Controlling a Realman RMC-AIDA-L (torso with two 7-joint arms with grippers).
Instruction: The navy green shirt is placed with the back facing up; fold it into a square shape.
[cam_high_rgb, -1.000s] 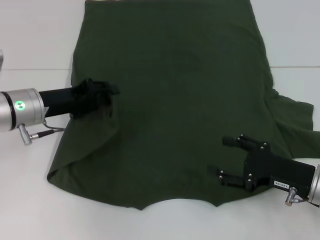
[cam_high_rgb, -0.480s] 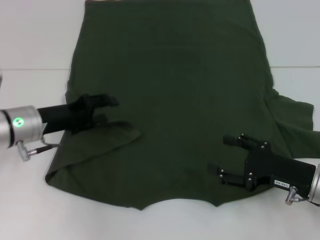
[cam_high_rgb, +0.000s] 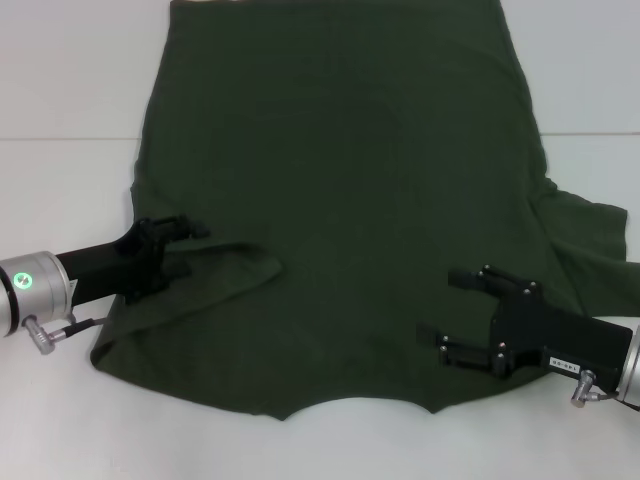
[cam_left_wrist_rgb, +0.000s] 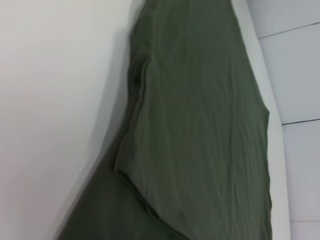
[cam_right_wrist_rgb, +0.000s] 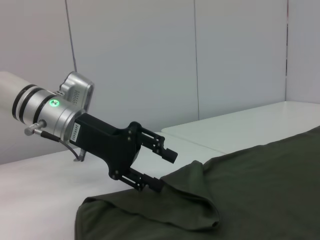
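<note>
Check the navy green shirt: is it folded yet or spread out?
Mostly spread: the navy green shirt lies flat on the table, only its left sleeve flap folded inward beside the open left pincer.

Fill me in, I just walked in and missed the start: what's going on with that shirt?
A two-armed robot is folding the navy green shirt, which lies spread flat on the white table. The left end effector is open at the shirt's left edge, beside the left sleeve, which lies folded inward over the body. The right end effector is open over the shirt's lower right, holding nothing. The right sleeve lies unfolded, so the square is far from done.
</note>
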